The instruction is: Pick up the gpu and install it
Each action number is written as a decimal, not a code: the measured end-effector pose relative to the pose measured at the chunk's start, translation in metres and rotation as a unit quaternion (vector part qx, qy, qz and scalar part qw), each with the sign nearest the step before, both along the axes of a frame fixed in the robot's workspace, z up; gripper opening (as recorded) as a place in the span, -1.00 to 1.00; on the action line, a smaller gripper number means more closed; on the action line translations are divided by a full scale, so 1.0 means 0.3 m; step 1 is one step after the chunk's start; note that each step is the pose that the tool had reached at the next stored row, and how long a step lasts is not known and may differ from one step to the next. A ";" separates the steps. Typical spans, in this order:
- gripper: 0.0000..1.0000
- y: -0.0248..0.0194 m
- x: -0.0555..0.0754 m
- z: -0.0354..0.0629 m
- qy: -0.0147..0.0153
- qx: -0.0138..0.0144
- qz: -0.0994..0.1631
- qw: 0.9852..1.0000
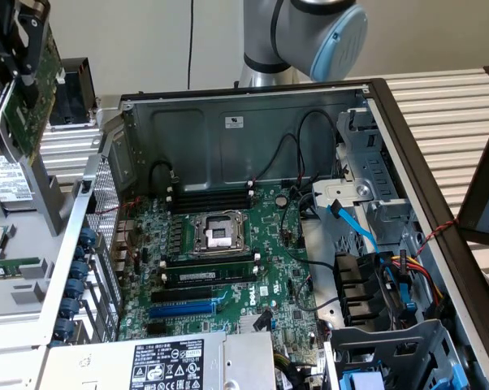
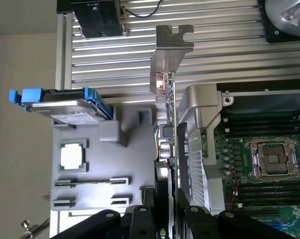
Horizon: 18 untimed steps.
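The gpu (image 1: pixel 35 91) is a green circuit board with a silver end bracket. It hangs tilted in the air at the exterior view's upper left, above the grey parts tray (image 1: pixel 25 268) and left of the open computer case. My gripper (image 1: pixel 13 45) is shut on it from above. In the wrist view the gpu (image 2: pixel 170 107) appears edge-on, its bracket (image 2: pixel 171 47) pointing away from the camera, and my gripper (image 2: pixel 167 201) clamps it between the black fingers (image 2: pixel 140 219). The green motherboard (image 1: pixel 236 252) lies inside the case with a blue slot (image 1: pixel 183 307) near its front.
The tray (image 2: pixel 90 199) carries a hard drive (image 2: pixel 65 102) with blue rails, a CPU chip (image 2: pixel 71 155) and a RAM stick (image 2: pixel 85 182). The case wall (image 1: pixel 90 236) with blue clips stands between tray and motherboard. Cables and drive cages (image 1: pixel 374 276) crowd the case's right side.
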State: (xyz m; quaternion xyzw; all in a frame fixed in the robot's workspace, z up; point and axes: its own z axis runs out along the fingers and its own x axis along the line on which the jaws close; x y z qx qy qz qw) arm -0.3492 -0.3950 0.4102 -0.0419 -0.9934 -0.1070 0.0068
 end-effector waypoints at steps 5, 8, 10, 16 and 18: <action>-0.46 -0.010 0.076 0.003 0.000 0.000 0.000 1.000; -0.46 -0.018 0.121 0.007 0.002 0.000 0.000 1.000; -0.46 -0.023 0.152 0.010 0.003 0.000 0.000 1.000; -0.46 -0.042 0.239 0.022 0.008 0.000 0.000 1.000; -0.46 -0.056 0.257 0.024 0.011 0.000 0.000 1.000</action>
